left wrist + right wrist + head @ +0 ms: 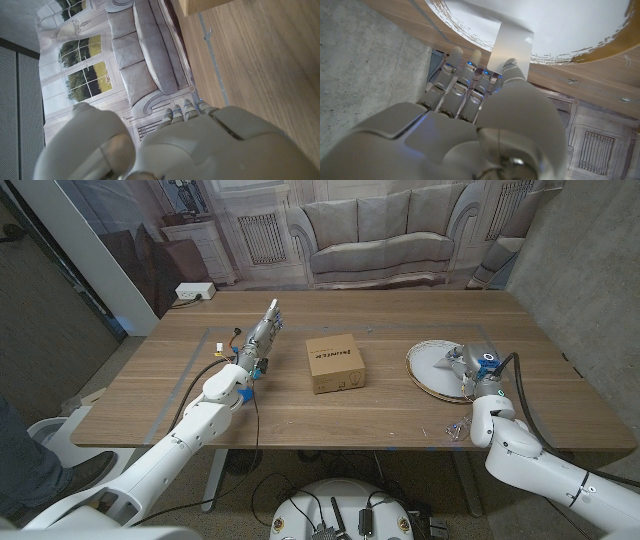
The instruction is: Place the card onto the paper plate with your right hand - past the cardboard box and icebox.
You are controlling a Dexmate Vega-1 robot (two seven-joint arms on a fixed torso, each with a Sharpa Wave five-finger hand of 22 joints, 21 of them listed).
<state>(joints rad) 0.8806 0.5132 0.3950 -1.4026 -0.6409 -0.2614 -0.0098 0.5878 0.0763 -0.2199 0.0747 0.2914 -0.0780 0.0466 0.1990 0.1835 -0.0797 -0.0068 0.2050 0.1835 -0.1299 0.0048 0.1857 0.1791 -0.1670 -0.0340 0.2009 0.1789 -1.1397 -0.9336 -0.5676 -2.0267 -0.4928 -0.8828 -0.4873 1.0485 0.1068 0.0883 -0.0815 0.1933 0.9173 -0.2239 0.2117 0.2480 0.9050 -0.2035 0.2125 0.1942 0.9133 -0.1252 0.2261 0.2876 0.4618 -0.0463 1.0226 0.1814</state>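
Observation:
A round white paper plate [432, 367] with a brown rim lies on the right part of the wooden table. My right hand [472, 370] is over the plate's right side. In the right wrist view it [485, 125] pinches a pale card [512, 45] between thumb and fingers, and the card reaches over the plate [580, 25]. A brown cardboard box [334, 363] sits at the table's middle, left of the plate. Left of the box my left hand [262, 335] holds nothing, its fingers stretched out together toward the far edge.
Small metal bits [457, 430] lie near the front edge beside my right arm. Thin tape lines [210, 345] mark the table on the left. A person's dark leg and shoe [40, 465] stand at the picture's left. A concrete wall [590, 260] runs close on the right.

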